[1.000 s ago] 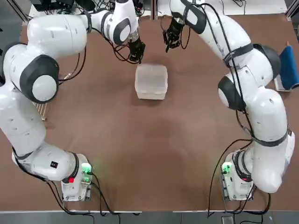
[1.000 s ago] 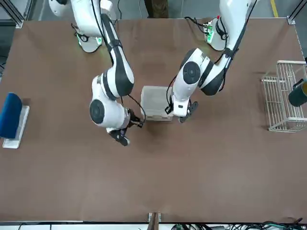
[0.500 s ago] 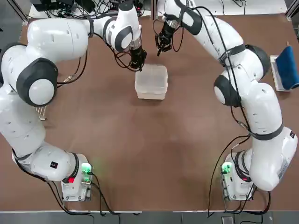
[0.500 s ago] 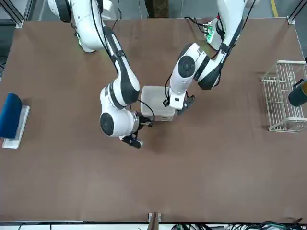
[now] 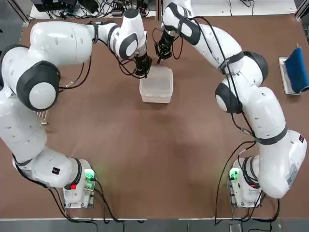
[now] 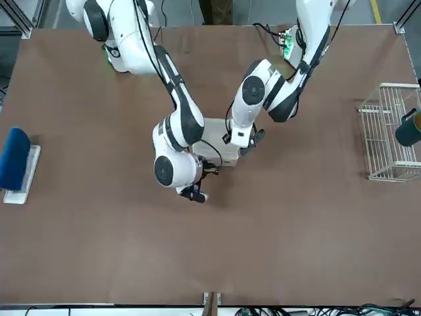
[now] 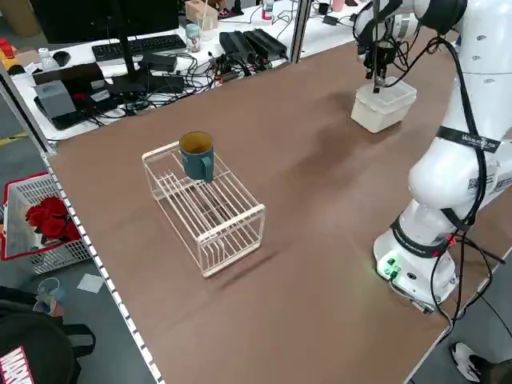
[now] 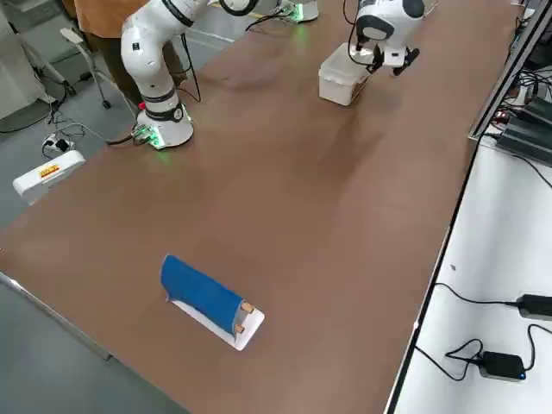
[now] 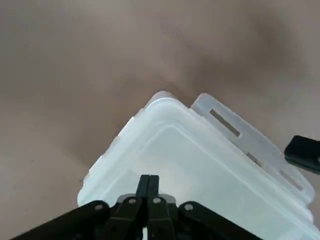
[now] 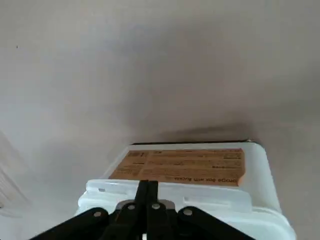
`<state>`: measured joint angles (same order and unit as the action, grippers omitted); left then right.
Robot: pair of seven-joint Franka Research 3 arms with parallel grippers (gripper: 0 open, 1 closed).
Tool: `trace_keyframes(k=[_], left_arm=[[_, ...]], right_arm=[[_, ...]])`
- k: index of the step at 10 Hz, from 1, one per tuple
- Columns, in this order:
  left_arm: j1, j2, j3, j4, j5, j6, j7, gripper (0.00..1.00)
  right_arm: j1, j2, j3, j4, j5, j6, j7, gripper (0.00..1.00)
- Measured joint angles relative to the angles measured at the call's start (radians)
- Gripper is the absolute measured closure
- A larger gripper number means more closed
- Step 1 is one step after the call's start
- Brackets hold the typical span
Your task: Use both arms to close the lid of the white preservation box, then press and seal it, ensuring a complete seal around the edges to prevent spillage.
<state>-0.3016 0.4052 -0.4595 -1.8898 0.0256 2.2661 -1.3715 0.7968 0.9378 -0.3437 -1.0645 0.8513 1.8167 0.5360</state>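
The white preservation box (image 5: 156, 86) sits at the far middle of the table with its lid (image 5: 157, 79) lying flat on top. My left gripper (image 5: 143, 71) is shut, its tips over the box's far left corner; in the left wrist view the joined fingertips (image 9: 148, 184) hover at the lid's (image 9: 200, 165) edge. My right gripper (image 5: 158, 55) is shut and hangs just beyond the box's far edge. In the right wrist view its tips (image 10: 147, 187) point down at the lid's rim (image 10: 170, 194), above an orange label (image 10: 182, 165) on the box's side. Neither gripper holds anything.
A wire rack (image 6: 388, 135) with a teal mug (image 6: 409, 128) stands at the robot's left side. A blue item on a tray (image 5: 296, 70) lies at the right edge. Brown tabletop stretches between the box and the arm bases.
Both grippers have drawn in toward the box. The left one moved onto its far left corner, and the right one swung left to the far edge. Both stayed shut.
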Motion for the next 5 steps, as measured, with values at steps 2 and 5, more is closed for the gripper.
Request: trace_keyframes(k=[2,5], left_arm=[[-0.001,-0.006,0.0,-0.012,0.001,0.016,0.0,0.99],[-0.001,-0.019,-0.001,-0.037,0.008,0.05,-0.004,0.99]], right_arm=[[0.02,0.013,0.0,0.0,0.0,0.002,0.0,0.99],[0.025,0.015,-0.001,0.0,-0.001,0.006,0.0,0.99]])
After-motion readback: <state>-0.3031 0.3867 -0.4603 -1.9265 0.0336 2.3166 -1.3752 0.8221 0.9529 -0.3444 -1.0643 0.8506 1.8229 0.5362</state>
